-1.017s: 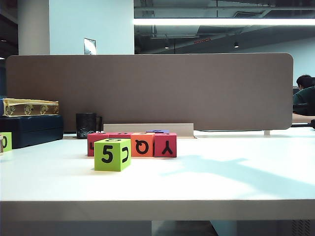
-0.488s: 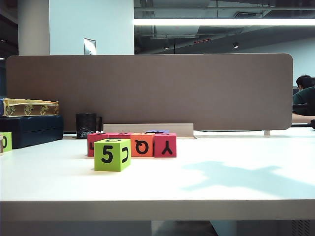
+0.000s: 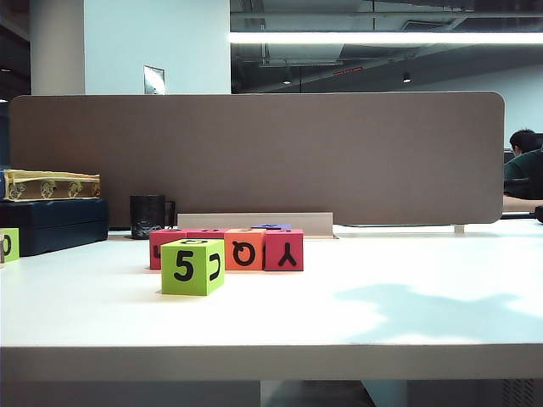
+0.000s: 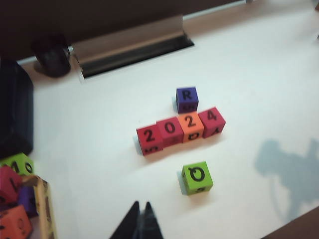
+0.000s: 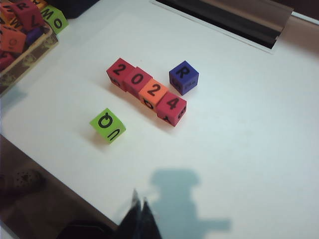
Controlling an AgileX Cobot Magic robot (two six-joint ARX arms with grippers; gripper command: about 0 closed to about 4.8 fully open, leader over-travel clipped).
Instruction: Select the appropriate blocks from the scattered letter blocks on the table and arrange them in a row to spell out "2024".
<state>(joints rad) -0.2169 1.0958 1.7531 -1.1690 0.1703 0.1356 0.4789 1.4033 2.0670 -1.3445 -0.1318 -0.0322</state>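
Four blocks in a row: four foam cubes [image 4: 180, 131] sit touching side by side on the table [image 3: 424, 254], their tops reading 2, 0, 2, 4 in both wrist views; three are pink-red, the third is orange.
Change over the last second: in the exterior view the arm shadow on the table, right of the row, has shrunk from a long streak to a soft blob nearer the front edge; the cubes have not moved.
Meaning for the task: the word looks spelled and the arms appear to be pulling away, so the job seems finished or nearly so.
Left gripper: left gripper [image 4: 140, 222] hangs high above the table, on the near side of the row, well apart from it, fingers pressed together, holding nothing.
Right gripper: right gripper [image 5: 139, 215] hangs likewise above the table's front edge, well apart from the row, fingers pressed together, empty.
Green cube: lime-green cube [image 3: 193, 266] stands in front of the row, near but apart, hiding part of it in the exterior view.
Purple cube: purple cube [image 5: 183, 77] marked R stands just behind the row, by the orange block.
Spare blocks: a tray of loose cubes [image 5: 20, 30] lies well off to the row's left.
Obstacles: none between the grippers and the row.
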